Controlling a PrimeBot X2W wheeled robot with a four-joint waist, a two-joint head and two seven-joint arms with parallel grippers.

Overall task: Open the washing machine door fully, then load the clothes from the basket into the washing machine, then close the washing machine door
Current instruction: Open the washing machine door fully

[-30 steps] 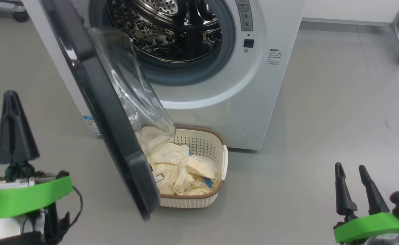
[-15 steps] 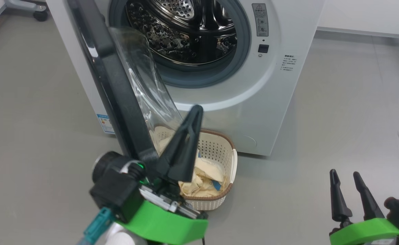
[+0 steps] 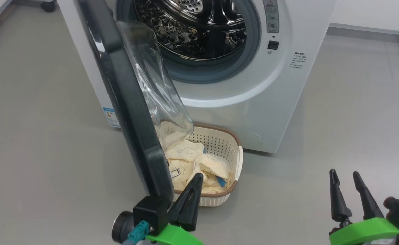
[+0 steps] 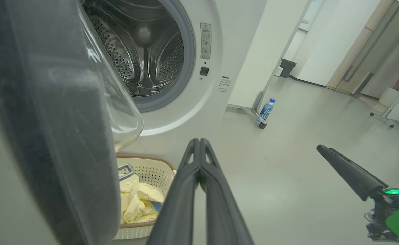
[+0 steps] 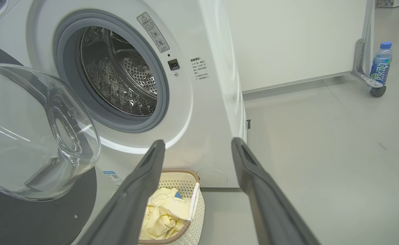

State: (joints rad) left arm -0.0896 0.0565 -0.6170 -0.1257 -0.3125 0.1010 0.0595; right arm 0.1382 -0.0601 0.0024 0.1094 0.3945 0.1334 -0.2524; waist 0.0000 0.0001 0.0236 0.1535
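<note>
The washing machine door (image 3: 128, 112) stands open at 10 o'clock, arguably not fully. At 6 o'clock the left end effector (image 3: 196, 178), pinched shut and empty, sits by its lower edge. The clothes (image 3: 192, 163) lie in the basket (image 3: 235, 163) at the washing machine's (image 3: 253, 102) foot, none loaded. At 4 o'clock the right end effector (image 3: 344, 173) gapes wide, empty.

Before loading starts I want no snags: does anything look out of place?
The washing machine door stands only partly open, its glass bowl overhanging the basket and hiding some clothes. Nothing looks spilled or damaged.
</note>
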